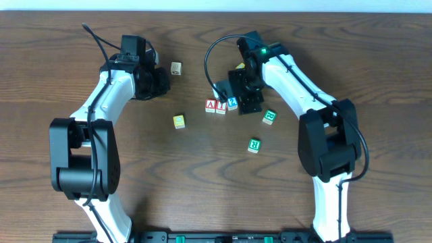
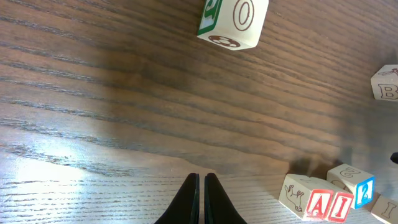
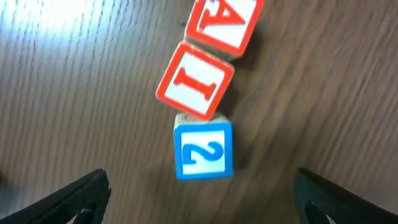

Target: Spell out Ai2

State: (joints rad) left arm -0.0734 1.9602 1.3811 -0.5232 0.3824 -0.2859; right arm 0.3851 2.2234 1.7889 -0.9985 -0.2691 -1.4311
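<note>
Because the A cube [image 3: 225,22], I cube [image 3: 194,81] and 2 cube [image 3: 203,151] sit touching in a row mid-table [image 1: 202,175], we judge them light, rigid and slick: pinch opposite flat sides. Our right gripper [image 3: 199,194] hangs spread wide just beside the 2; the left gripper [image 2: 201,199], further left, is pressed together, empty.

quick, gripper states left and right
Left gripper: shut, empty.
Right gripper: open, holding nothing; the 2 cube lies free just ahead of it.

A-cube [image 3: 227,22], I-cube [image 3: 194,81], 2-cube [image 3: 203,151] in a row
</note>
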